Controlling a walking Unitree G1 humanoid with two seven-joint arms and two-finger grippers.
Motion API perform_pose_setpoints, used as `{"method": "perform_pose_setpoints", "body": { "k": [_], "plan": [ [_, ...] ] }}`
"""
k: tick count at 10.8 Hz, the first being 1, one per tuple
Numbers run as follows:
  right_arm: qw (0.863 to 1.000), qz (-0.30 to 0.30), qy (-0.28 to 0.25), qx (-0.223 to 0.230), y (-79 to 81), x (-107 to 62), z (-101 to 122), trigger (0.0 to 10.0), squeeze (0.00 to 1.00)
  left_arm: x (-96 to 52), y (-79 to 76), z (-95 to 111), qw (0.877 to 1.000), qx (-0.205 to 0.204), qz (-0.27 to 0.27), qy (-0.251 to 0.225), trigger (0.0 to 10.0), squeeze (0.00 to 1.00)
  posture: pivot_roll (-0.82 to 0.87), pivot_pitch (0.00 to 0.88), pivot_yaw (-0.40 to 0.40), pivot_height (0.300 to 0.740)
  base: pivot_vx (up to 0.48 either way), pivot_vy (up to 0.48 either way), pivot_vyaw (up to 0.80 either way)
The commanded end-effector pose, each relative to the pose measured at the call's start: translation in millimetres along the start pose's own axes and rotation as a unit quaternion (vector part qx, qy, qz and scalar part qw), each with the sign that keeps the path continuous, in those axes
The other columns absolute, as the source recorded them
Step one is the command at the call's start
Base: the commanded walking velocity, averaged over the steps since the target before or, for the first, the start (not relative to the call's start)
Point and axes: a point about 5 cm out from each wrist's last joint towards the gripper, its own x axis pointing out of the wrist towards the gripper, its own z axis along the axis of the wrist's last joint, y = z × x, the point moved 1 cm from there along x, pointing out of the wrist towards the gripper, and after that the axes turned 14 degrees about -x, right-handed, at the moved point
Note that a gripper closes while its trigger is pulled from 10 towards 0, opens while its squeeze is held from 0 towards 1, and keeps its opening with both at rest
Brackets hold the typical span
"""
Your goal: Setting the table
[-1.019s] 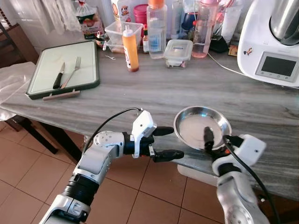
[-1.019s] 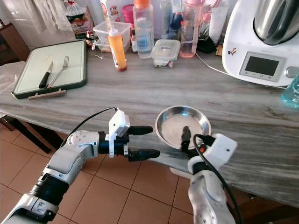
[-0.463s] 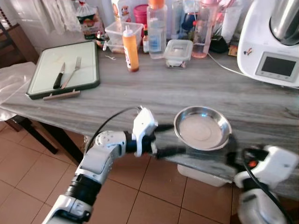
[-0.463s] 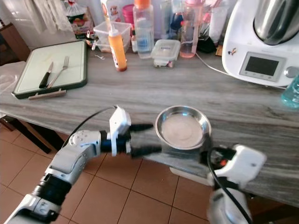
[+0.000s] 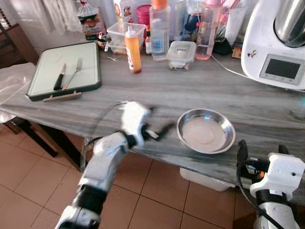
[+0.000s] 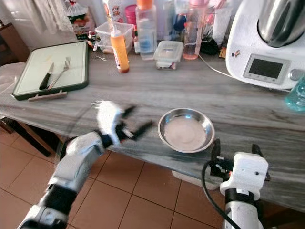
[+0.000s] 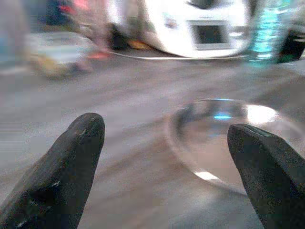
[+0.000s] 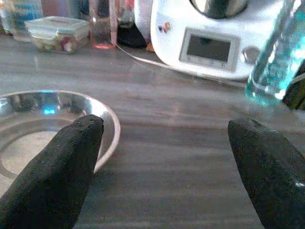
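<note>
Steel bowl [image 5: 206, 130]: set upright and empty near the front edge of the surface [image 5: 190, 93].
Tray [image 5: 65, 70]: at the far left corner; a knife [image 5: 59, 77] and fork [image 5: 73, 73] are held in it.
Lidded box [image 5: 181, 52]: at the back edge, contents unclear.
Left end effector [image 5: 159, 131]: blurred, fingers parted, just beside the bowl.
Right end effector [image 5: 261, 152]: fingers spread, nothing held, at the front edge.
</note>
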Motion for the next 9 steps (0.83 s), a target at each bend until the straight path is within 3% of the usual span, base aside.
{"method": "perform_pose_setpoints", "body": {
  "k": [1, 2, 3, 4, 5, 7, 8, 9],
  "plan": [
    [1.000, 0.005, -0.020, -0.007, 0.2, 1.8, 8, 10.0, 1.00, -11.3, 15.3, 4, 0.998, 0.041, 0.052, -0.021, 10.0, 0.00, -0.02, 0.063, 0.031, 0.740, 0.000, 0.000, 0.00],
    [0.999, 0.022, -0.028, -0.009, 5.2, 6.7, 10, 10.0, 1.00, -29.0, 34.1, -2, 0.990, 0.053, 0.128, -0.016, 10.0, 0.00, 0.00, 0.062, 0.009, 0.740, 0.000, 0.000, 0.00],
    [0.999, 0.030, -0.032, -0.011, 7.6, 9.0, 11, 10.0, 1.00, -36.7, 38.7, -5, 0.986, 0.062, 0.153, -0.013, 10.0, 0.00, 0.01, 0.061, -0.002, 0.740, 0.000, 0.000, 0.00],
    [0.997, 0.055, -0.045, -0.011, 13.4, 17.5, 14, 10.0, 1.00, -61.6, 47.4, -9, 0.971, 0.087, 0.223, -0.012, 10.0, 0.00, 0.08, 0.062, -0.054, 0.740, 0.000, 0.000, 0.00],
    [0.996, 0.070, -0.053, -0.015, 17.6, 23.0, 15, 10.0, 1.00, -77.9, 53.6, -8, 0.960, 0.104, 0.259, -0.021, 10.0, 0.00, 0.11, 0.064, -0.067, 0.740, 0.000, 0.000, 0.00],
    [0.995, 0.082, -0.057, -0.014, 22.1, 29.9, 15, 10.0, 1.00, -100.5, 62.5, -4, 0.944, 0.134, 0.301, -0.027, 10.0, 0.00, 0.15, 0.064, -0.082, 0.740, 0.000, 0.000, 0.00],
    [0.994, 0.088, -0.057, -0.011, 29.1, 31.4, 13, 10.0, 1.00, -118.9, 61.5, -2, 0.929, 0.161, 0.331, -0.021, 10.0, 0.00, 0.18, 0.063, -0.077, 0.740, 0.000, 0.000, 0.00],
    [0.995, 0.088, -0.052, -0.009, 31.5, 29.9, 10, 10.0, 1.00, -123.7, 57.5, -5, 0.928, 0.168, 0.334, -0.013, 10.0, 0.00, 0.18, 0.063, -0.065, 0.740, 0.000, 0.000, 0.00]
  ]
}}
